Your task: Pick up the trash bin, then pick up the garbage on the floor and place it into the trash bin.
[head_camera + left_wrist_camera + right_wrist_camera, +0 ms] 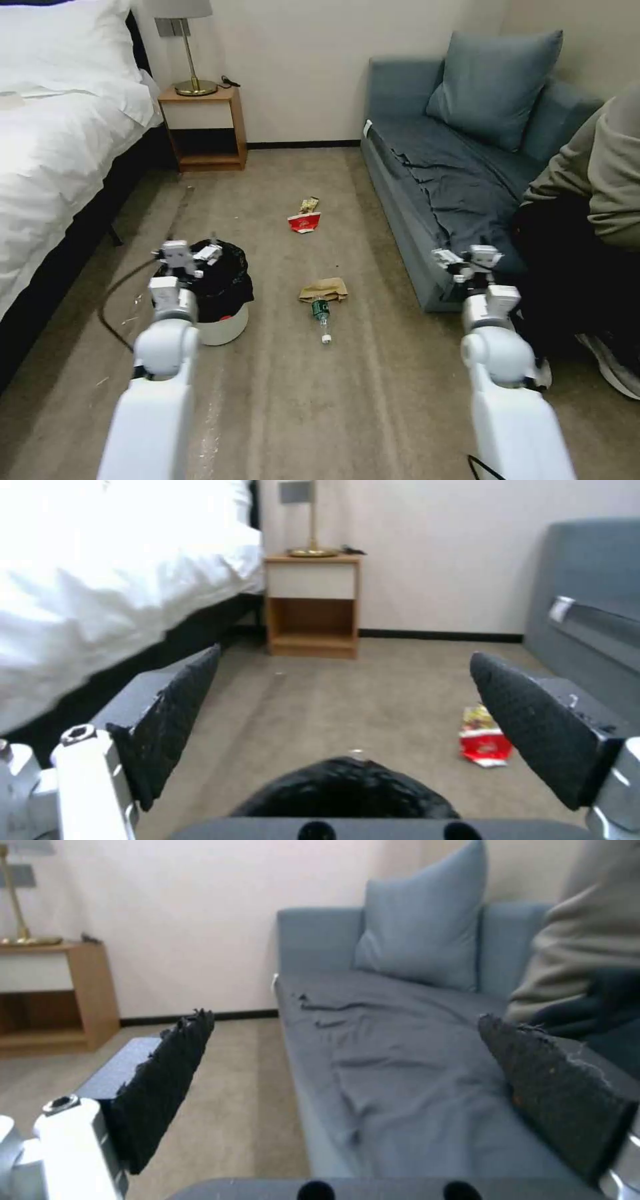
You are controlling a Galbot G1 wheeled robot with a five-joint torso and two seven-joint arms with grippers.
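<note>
The trash bin (225,329) is a low pale round bin with a black bag (227,280) over its rim, standing on the carpet at the left. My left gripper (193,253) hovers open just above its near rim, holding nothing. In the left wrist view the left gripper (343,700) has its pads spread wide, with the black bag (343,790) below them. The garbage lies mid-floor: a clear bottle (321,315), a brown paper bag (325,289), a red-and-white wrapper (304,222) and a gold wrapper (309,204). My right gripper (465,257) hangs open by the sofa's front corner.
A white bed (60,147) runs along the left. A wooden nightstand (203,127) with a lamp stands at the back wall. The blue sofa (453,173) lines the right side, and a person (600,220) sits on it close to my right arm. A dark cable (110,300) loops by the bin.
</note>
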